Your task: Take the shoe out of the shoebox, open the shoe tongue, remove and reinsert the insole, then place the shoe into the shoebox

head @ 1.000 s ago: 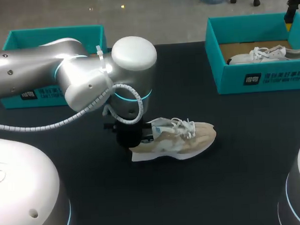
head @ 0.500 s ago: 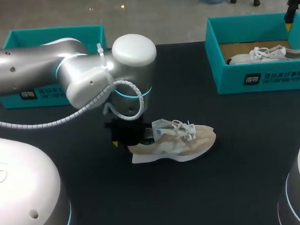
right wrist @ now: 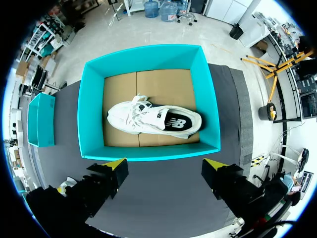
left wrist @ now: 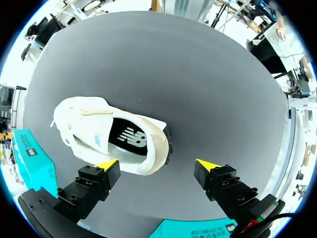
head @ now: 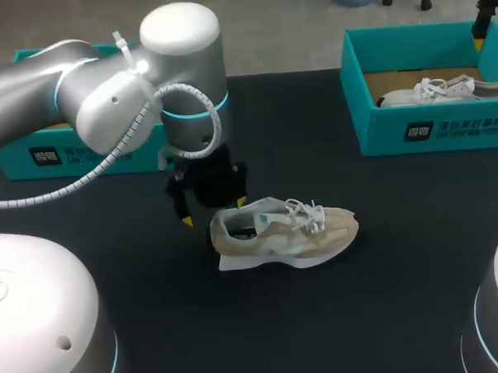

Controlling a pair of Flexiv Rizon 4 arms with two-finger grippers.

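L hand point(left wrist: 157, 164) lifted off shoe point(head: 284, 232); L arm point(head: 105, 102) half-hides left shoebox point(head: 33, 155).

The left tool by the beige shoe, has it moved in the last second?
Yes. The left tool has pulled back from the shoe at its heel, toward the teal box on the left.

Shoe point(head: 288, 236) is beige (white laces point(head: 304, 209)), shoebox point(head: 379, 138) teal, table point(head: 402, 295) black.

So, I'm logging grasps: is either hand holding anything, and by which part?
Nothing is held. The left hand is open, clear of the beige shoe near its heel; the right hand is open above the shoebox with the white shoe inside.
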